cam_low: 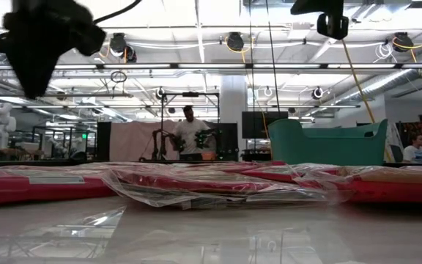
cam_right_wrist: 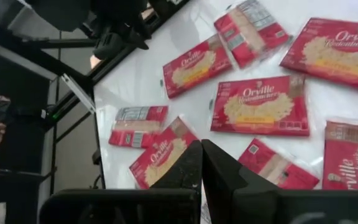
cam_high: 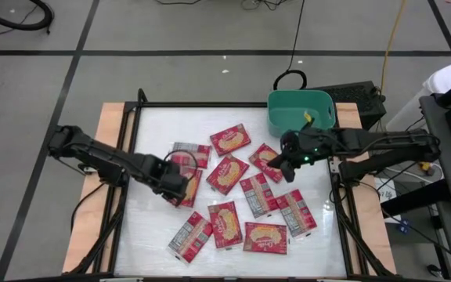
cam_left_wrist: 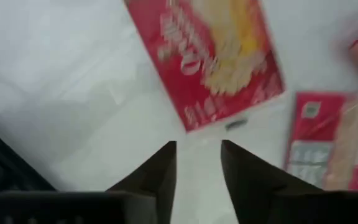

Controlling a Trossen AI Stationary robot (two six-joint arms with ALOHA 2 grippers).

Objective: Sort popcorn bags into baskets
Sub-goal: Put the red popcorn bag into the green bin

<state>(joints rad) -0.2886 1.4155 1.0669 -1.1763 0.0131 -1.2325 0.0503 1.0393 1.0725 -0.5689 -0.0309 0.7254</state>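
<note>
Packets (cam_high: 227,174) lie scattered, red faces or grey backs up, across the white table (cam_high: 139,235). Left gripper (cam_high: 180,186) moves well above the table near one packet's edge, fingers slightly parted, holding nothing, apparently lining up a pick. Right gripper (cam_high: 286,166) hangs fully closed and empty; the teal basket (cam_high: 301,112) sits just behind it, ready to receive bags.
</note>
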